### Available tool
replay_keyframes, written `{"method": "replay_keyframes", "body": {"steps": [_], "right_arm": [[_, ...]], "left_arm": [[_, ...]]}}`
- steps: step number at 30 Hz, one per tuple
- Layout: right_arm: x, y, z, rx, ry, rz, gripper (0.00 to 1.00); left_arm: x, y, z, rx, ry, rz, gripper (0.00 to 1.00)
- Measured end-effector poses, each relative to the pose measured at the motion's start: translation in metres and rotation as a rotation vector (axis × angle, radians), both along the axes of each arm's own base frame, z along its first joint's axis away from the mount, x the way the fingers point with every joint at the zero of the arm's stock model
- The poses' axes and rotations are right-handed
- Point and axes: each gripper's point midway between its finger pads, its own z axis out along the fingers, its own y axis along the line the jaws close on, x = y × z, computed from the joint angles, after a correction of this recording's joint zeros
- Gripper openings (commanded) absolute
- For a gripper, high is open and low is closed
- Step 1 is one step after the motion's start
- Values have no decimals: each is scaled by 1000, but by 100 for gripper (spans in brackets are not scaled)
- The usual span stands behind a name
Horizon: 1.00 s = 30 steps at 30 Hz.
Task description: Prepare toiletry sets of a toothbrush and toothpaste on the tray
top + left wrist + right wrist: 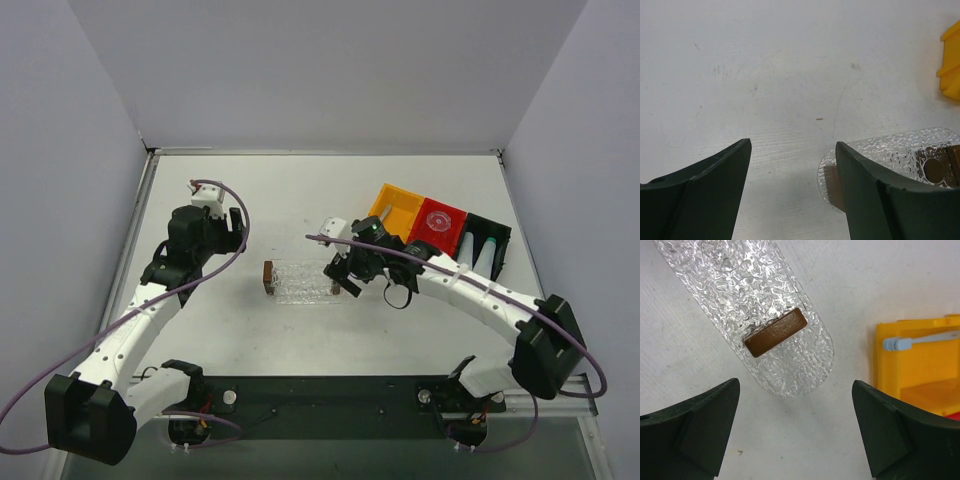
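Note:
The clear, bumpy oval tray [303, 282] lies mid-table with a small brown block at each end. It holds no toothbrush or tube. My right gripper [345, 272] hovers over its right end. In the right wrist view it [795, 385] is open and empty above the tray's rounded end [805, 365] and one brown block [775, 332]. A pale blue toothbrush [920, 340] lies in the yellow bin [920, 375]. Pale grey toothpaste tubes [484, 252] stand in the black bin. My left gripper [237, 228] is open and empty, left of the tray [890, 147].
The yellow bin [397, 211], a red bin [441, 225] and a black bin [497, 236] stand in a row at the right back. The other brown block [268, 277] sits at the tray's left end. White walls enclose the table.

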Motion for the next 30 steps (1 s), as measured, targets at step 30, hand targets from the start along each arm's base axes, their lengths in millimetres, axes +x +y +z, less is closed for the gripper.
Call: {"method": "replay_keyframes", "body": {"steps": [30], "right_arm": [[82,-183,29,-65,-73,-659,89]], "left_arm": [[-1,-18,2,-8,-41,-125,82]]}}
